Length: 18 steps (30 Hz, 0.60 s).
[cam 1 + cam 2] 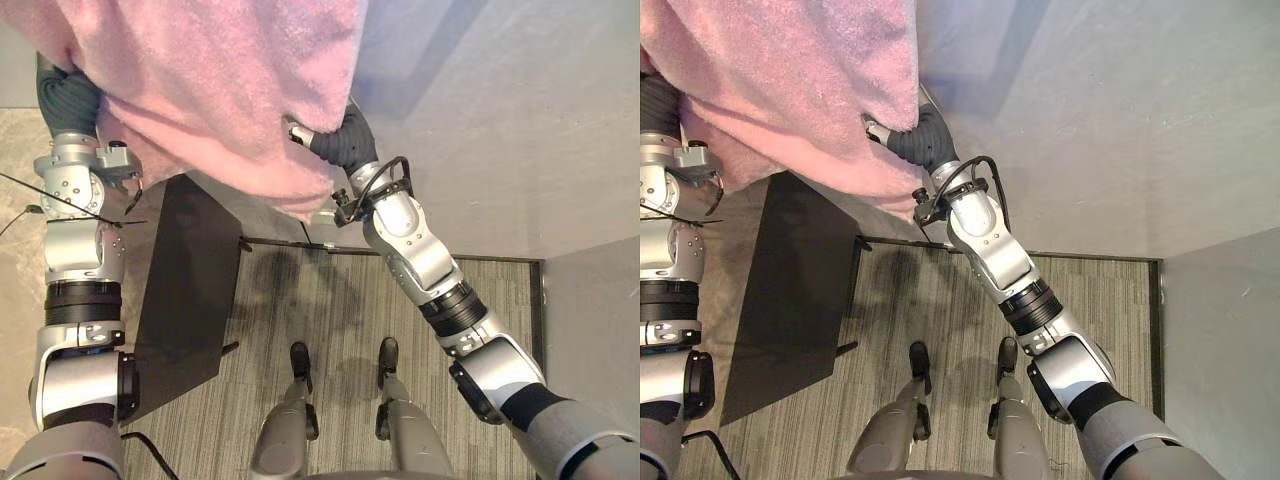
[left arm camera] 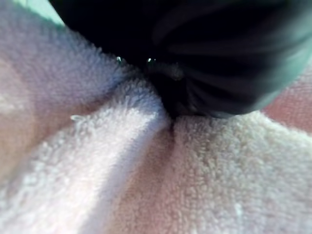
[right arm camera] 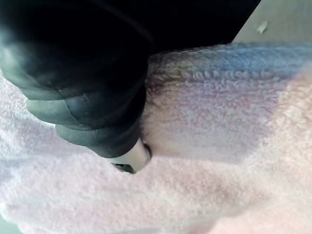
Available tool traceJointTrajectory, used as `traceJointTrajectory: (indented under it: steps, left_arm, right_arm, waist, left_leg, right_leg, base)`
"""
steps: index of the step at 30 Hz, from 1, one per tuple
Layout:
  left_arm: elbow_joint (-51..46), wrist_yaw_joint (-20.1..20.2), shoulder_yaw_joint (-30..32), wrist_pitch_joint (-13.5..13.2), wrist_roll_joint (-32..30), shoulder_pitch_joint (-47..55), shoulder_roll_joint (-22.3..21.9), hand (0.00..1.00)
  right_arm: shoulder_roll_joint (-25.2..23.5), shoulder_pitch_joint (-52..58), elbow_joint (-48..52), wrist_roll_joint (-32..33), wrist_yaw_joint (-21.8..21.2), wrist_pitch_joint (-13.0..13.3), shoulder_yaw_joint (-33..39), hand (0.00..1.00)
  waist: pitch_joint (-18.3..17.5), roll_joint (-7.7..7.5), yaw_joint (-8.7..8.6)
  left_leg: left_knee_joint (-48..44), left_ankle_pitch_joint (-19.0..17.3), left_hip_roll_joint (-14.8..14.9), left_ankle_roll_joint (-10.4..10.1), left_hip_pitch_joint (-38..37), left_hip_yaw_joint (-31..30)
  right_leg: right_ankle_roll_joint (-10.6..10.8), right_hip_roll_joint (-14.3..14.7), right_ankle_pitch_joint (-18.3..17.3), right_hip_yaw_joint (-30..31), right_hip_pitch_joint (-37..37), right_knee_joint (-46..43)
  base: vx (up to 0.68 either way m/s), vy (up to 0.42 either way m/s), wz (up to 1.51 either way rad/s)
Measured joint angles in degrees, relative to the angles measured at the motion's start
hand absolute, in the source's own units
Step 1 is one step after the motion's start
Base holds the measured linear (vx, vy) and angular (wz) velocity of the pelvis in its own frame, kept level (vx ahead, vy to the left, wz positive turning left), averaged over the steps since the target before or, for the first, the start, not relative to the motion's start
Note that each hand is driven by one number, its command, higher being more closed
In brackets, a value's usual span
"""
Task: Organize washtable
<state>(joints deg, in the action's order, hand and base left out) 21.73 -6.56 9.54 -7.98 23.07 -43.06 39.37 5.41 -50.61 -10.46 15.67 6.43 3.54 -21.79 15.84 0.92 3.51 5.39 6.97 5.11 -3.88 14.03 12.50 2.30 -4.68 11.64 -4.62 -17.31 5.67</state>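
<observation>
Left hand (image 2: 204,53) and right hand (image 3: 87,87) hold towel above black table (image 1: 185,280)

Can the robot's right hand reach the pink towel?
Yes, it seems so: the right hand sits right against the pink towel, tucked into its edge, with nothing between them.

A flat black panel (image 1: 185,290) overlaps striped grey carpet (image 1: 330,300), which meets a plain grey wall (image 1: 480,120).

The pink towel (image 1: 220,90) is fluffy terry cloth; the black table panel looks smooth and matt.
</observation>
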Motion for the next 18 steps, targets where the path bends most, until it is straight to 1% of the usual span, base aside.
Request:
traceJointTrajectory:
  steps: [3,6,8,9,10,11,13,16,17,18]
  left_arm:
    - [2.0,0.1,-0.2,0.1,-0.2,-1.0,0.3,1.00]
    - [2.5,-0.1,-0.5,1.2,-0.4,-0.9,0.3,1.00]
    - [-1.5,-1.4,-0.5,1.1,-0.2,1.0,0.0,1.00]
    - [-5.2,-1.2,-0.5,0.6,-0.1,3.0,-0.6,1.00]
    - [-10.5,-1.2,-0.5,-0.3,0.0,6.6,-2.5,1.00]
    - [-12.0,-1.2,-0.5,-0.3,0.0,7.8,-3.7,1.00]
    - [-16.3,-1.1,-0.5,-0.3,0.0,13.0,-7.6,1.00]
    - [-18.9,-0.7,-0.5,-0.2,0.0,18.7,-10.8,1.00]
    - [-19.9,0.3,-0.5,-0.2,0.0,20.3,-12.3,1.00]
    - [-20.5,0.5,-0.6,-0.2,0.0,21.0,-12.8,1.00]
  right_arm:
    - [-0.4,0.0,0.0,-0.5,0.4,0.0,0.1,1.00]
    - [-0.6,0.0,0.0,-0.6,1.4,-0.1,1.9,1.00]
    - [-0.6,0.0,0.0,-0.6,2.5,-0.1,7.1,1.00]
    - [-0.4,-0.3,-0.2,-0.6,3.0,-0.1,9.3,1.00]
    - [0.1,-0.3,-0.6,-1.1,2.8,-0.1,9.2,1.00]
    - [0.1,-0.4,-1.0,-1.3,2.9,-0.1,9.3,1.00]
    - [0.1,-1.1,-2.5,-1.7,3.3,-0.4,10.5,1.00]
    - [1.2,-2.1,-4.0,-1.4,3.4,-0.7,12.1,1.00]
    - [2.0,-2.9,-4.5,-0.3,3.4,-1.3,12.3,1.00]
    - [2.1,-3.5,-4.7,0.0,3.4,-1.7,12.4,1.00]
  waist:
    - [0.0,0.00,0.13]
    - [0.0,0.00,0.01]
    - [0.0,0.00,0.04]
    - [0.0,0.00,0.07]
    - [0.0,0.03,-0.06]
    - [0.1,0.11,-0.02]
    - [0.1,0.26,0.08]
    - [0.2,0.39,0.21]
    - [0.2,0.43,0.46]
    - [0.3,0.46,0.46]
  left_leg:
    - [0.0,0.0,0.0,0.1,-0.1,0.0]
    - [0.0,0.1,0.0,0.1,-0.2,0.1]
    - [0.0,0.1,0.0,0.1,-0.3,0.2]
    - [0.0,0.1,0.0,0.1,-0.3,0.2]
    - [0.0,0.1,0.0,0.1,-0.6,0.2]
    - [0.0,0.1,0.0,0.1,-0.8,0.3]
    - [0.0,0.1,-0.1,0.1,-1.2,0.4]
    - [0.0,0.1,0.0,-0.3,-1.2,0.8]
    - [0.1,0.2,0.0,-0.5,-1.2,1.2]
    - [0.1,0.2,0.0,-0.6,-1.1,1.4]
  right_leg:
    - [0.0,0.0,0.0,0.1,0.1,0.0]
    - [0.0,0.0,0.0,0.2,0.2,0.0]
    - [0.0,0.0,0.0,0.2,0.2,0.0]
    - [0.0,0.0,0.0,0.2,0.3,0.0]
    - [0.0,0.0,0.0,0.3,0.6,0.0]
    - [0.0,0.0,0.0,0.3,0.7,0.0]
    - [0.0,-0.1,0.0,0.5,1.0,0.0]
    - [0.0,0.0,0.0,1.1,0.9,0.0]
    - [0.0,0.0,0.0,1.5,0.6,0.0]
    - [0.0,0.0,0.1,1.6,0.4,0.0]
  base:
    - [0.00,0.000,0.00]
    - [0.00,0.000,0.00]
    - [0.00,0.000,0.00]
    - [0.00,0.000,0.00]
    - [0.00,0.000,0.00]
    - [0.00,0.000,0.00]
    - [0.00,0.000,0.00]
    - [-0.03,0.003,-0.04]
    - [-0.05,0.002,-0.12]
    - [-0.05,-0.004,-0.16]
